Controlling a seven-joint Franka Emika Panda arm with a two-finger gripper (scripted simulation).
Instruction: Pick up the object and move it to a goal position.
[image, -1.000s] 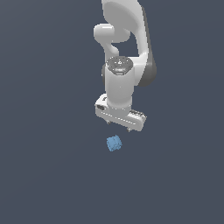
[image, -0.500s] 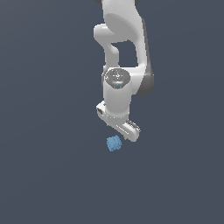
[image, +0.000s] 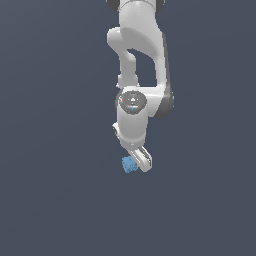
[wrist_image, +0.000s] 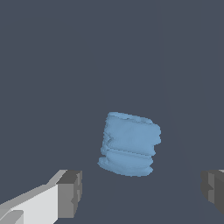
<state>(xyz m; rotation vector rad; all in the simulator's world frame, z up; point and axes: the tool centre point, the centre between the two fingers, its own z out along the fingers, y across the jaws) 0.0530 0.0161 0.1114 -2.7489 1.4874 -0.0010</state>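
The light-blue block (image: 129, 164) is sitting on the dark worktop (image: 55, 200), right beside the tool's (image: 141, 163) tip on the exterior view's left. In the wrist view the block (wrist_image: 129, 144) (ridged, with rounded sides) is lying between the two spread grey fingertips (wrist_image: 70, 194), touching neither. The tool (wrist_image: 142, 192) is standing released, gripping nothing.

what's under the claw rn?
The light-blue block, lying free between the open claw fingers, neither touching it. In the exterior view the claw covers part of the block.
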